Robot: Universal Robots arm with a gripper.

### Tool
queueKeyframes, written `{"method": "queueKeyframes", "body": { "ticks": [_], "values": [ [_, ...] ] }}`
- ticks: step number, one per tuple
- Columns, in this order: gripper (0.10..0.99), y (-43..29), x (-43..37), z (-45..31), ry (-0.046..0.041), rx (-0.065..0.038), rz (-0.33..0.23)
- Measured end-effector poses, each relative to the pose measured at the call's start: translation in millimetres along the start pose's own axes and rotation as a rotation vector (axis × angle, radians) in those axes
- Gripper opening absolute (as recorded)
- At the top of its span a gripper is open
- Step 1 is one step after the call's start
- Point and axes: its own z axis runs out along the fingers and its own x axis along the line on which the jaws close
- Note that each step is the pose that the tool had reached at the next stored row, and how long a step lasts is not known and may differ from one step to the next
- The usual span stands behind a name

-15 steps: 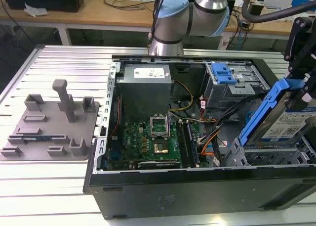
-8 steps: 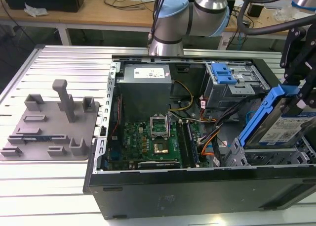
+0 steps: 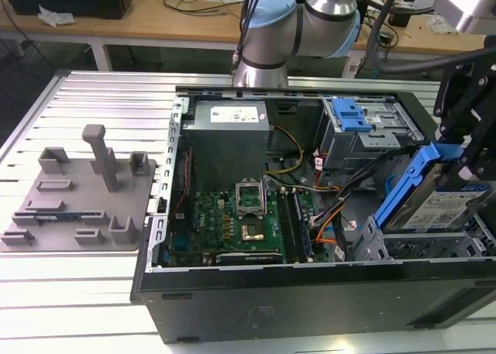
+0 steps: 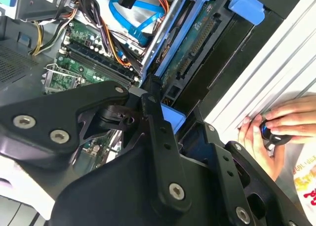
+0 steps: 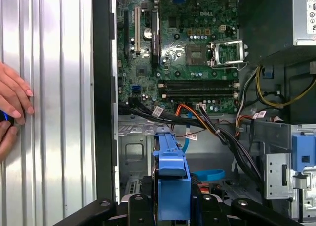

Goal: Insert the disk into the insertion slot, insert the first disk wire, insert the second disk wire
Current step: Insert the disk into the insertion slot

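Note:
The disk (image 3: pixel 449 207), a silver drive with a white label in a bright blue carrier, hangs tilted over the case corner at the exterior view's right. My black gripper (image 3: pixel 465 156) is shut on it from above. In both wrist views the fingers clamp the blue carrier (image 5: pixel 170 184) (image 4: pixel 170 119), and in the second the disk's green circuit side (image 4: pixel 197 43) faces the camera. The insertion slot (image 3: pixel 399 245), a low grey perforated cage, lies just below the disk, with its metal floor (image 5: pixel 131 152) beyond the carrier. A blue flat cable (image 5: pixel 207 174) and orange-black wires (image 5: pixel 197 119) lie loose nearby; which are the disk wires I cannot tell.
The open case holds a green motherboard (image 3: pixel 232 222), a grey power supply (image 3: pixel 229 137) and a taller grey box with a blue latch (image 3: pixel 353 125). A grey fixture plate (image 3: pixel 77 199) lies at the exterior view's left. A person's hand (image 5: pixel 12 105) rests on the ribbed table beside the case.

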Motion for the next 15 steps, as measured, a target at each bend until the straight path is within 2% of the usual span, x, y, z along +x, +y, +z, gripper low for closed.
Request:
{"method": "queueKeyframes", "body": {
  "ticks": [4, 7, 8, 15],
  "values": [
    [0.365, -0.1, 1.1, 10.8, 0.0001, 0.0, 0.0],
    [0.376, -0.2, 1.2, 14.1, 0.0001, 0.0, 0.0],
    [0.502, -0.2, 1.4, 15.4, 0.0002, 0.0, 0.0],
    [0.502, -0.2, 1.4, 15.8, 0.0, 0.0, 0.0]
  ]
}}
